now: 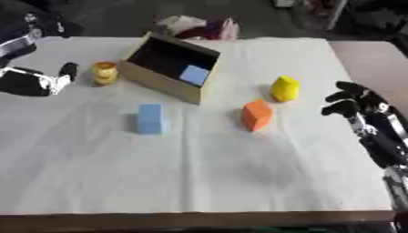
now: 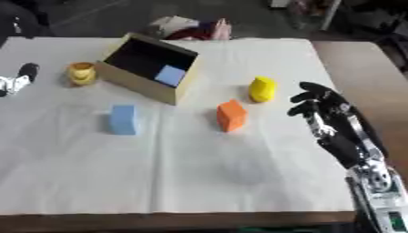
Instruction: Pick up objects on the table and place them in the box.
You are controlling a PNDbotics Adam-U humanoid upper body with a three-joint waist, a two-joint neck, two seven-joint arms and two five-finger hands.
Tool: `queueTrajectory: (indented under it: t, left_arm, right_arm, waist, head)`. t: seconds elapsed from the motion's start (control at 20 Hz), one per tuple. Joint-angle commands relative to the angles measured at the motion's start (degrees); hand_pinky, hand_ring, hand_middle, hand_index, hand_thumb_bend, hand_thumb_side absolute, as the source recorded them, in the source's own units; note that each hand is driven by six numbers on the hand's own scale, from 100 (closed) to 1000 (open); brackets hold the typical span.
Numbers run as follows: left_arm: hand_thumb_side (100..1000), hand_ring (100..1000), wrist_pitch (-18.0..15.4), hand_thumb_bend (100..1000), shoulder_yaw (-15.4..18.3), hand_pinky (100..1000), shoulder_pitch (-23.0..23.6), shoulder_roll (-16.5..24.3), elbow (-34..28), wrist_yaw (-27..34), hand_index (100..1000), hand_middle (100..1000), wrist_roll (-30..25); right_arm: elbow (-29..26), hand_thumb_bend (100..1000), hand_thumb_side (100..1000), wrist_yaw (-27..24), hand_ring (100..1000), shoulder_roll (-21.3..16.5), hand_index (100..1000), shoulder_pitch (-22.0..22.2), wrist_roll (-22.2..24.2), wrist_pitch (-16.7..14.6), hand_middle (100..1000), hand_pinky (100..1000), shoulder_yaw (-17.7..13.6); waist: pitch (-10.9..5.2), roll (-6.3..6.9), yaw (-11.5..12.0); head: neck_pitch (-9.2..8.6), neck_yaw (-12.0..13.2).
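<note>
1. The table (image 1: 239,182), under a white cloth, holds everything.
2. The box (image 1: 163,82) stands upright, open at the top, at the far left, a light blue block (image 1: 194,75) inside.
3. The right hand (image 2: 323,111) hovers at the right edge, fingers relaxed and holding nothing, just right of the yellow block (image 2: 262,89); the orange block (image 2: 231,115) sits nearer the middle.
4. The left hand (image 1: 36,82) is cut off at the left edge; its fingers are spread open.
5. A blue block (image 1: 150,119) stands before the box.
6. A small yellow-orange thing (image 1: 104,73) sits left of the box, hard to make out.
</note>
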Motion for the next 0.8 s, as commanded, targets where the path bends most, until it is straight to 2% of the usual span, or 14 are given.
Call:
queueTrajectory:
  t: [0.05,0.25,0.45,0.55,0.8]
  left_arm:
    - [309,823,-2.3,100,0.2,833,-1.7,0.1,3.6,-2.7,941,812,0.9]
    - [309,816,-0.6,100,2.7,830,-4.8,-3.2,8.0,-5.4,938,804,0.0]
    - [311,815,1.9,100,2.4,828,-7.9,-5.7,13.9,-9.0,937,804,2.3]
    - [311,815,1.5,100,2.3,828,-8.7,-6.6,16.9,-10.9,937,804,3.8]
    - [311,815,-2.2,100,2.7,828,-10.0,-8.1,23.7,-15.0,937,804,7.5]
  right_arm:
    - [-0.6,100,470,-0.3,607,-1.4,860,-0.6,0.2,-0.2,654,736,-0.1]
    - [-0.6,100,470,-0.6,606,-1.2,860,-1.0,0.4,-0.3,654,736,0.2]
    - [-0.5,100,470,-0.8,606,-1.2,859,-1.2,0.6,-0.4,653,736,0.3]
    - [-0.5,100,470,-0.9,606,-1.2,859,-1.2,0.7,-0.5,653,736,0.3]
    - [-0.4,100,470,-1.0,606,-1.1,859,-1.2,0.7,-0.5,653,736,0.3]
  waist:
    - [-0.57,0.14,0.0]
    - [0.12,-0.53,-1.5]
    - [0.51,-0.8,-2.3]
    - [0.58,-0.88,-2.5]
    - [0.57,-0.94,-2.6]
  head:
    - [0.28,0.1]
    - [0.28,1.5]
    - [0.28,2.5]
    - [0.28,2.8]
    - [0.28,2.8]
